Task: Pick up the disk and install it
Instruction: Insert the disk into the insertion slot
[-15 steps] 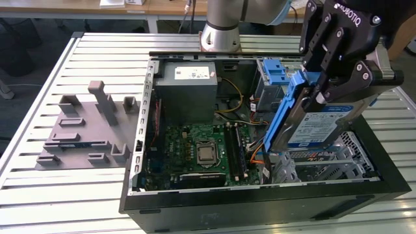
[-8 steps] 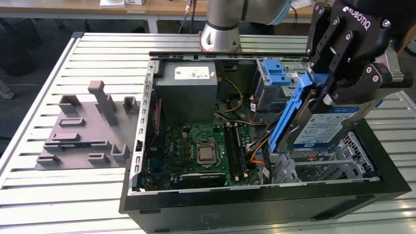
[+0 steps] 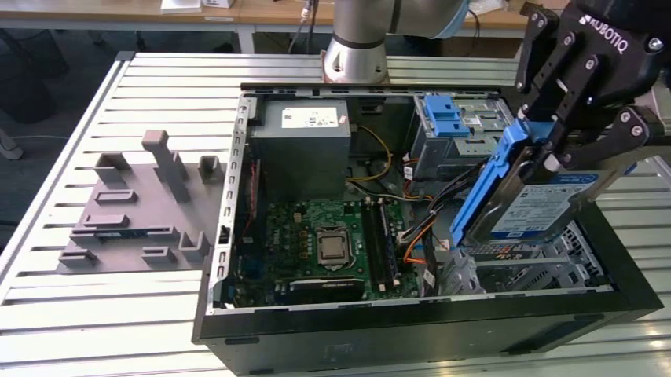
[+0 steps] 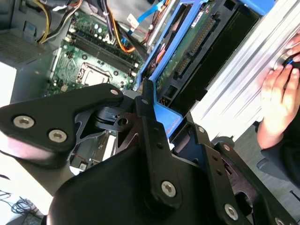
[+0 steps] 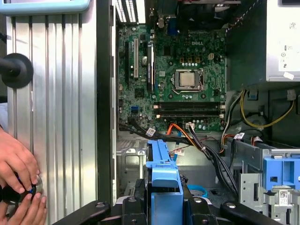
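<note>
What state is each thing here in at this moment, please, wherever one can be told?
gripper: shut on the disk's blue bracket.
disk: held in the air, tilted, above the case.
computer case: side open, inside showing.
processor: bare in its socket, no cooler on it.
hand: resting on the slatted table.

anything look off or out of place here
Yes: a person's hand rests on the slatted table beside the open computer case, close to the arm's work. The gripper holds the disk tilted above the case, uninstalled.
</note>
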Action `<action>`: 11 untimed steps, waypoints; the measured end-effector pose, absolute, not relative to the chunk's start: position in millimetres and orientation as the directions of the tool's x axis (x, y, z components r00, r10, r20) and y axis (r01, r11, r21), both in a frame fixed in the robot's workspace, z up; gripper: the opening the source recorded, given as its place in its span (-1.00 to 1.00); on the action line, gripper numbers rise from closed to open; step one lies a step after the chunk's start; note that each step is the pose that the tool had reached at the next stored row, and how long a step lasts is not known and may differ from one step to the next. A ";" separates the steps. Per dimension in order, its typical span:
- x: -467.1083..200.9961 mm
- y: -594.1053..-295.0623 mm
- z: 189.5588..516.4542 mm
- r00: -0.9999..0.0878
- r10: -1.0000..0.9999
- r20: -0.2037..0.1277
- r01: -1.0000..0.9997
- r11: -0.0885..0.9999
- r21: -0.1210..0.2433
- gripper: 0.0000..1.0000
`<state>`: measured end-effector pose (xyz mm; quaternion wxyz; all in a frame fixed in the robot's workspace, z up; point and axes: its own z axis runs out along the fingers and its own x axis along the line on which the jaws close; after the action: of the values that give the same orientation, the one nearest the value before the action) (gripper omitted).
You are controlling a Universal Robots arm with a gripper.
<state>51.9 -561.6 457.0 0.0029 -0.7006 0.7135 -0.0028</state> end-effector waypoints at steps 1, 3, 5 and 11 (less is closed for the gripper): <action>54.7 -561.6 456.7 -0.018 -1.000 0.000 -1.000 0.018 -0.008 -0.27; 60.1 -561.6 456.0 -0.018 -1.000 0.000 -1.000 0.018 -0.008 -0.27; 64.8 -561.6 455.3 -0.018 -1.000 0.000 -1.000 0.018 -0.008 -0.27; 68.8 -561.6 452.2 -0.002 -1.000 0.000 -1.000 0.002 -0.009 -0.27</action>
<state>68.8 -561.6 452.2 0.0032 -0.7065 0.7077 -0.0030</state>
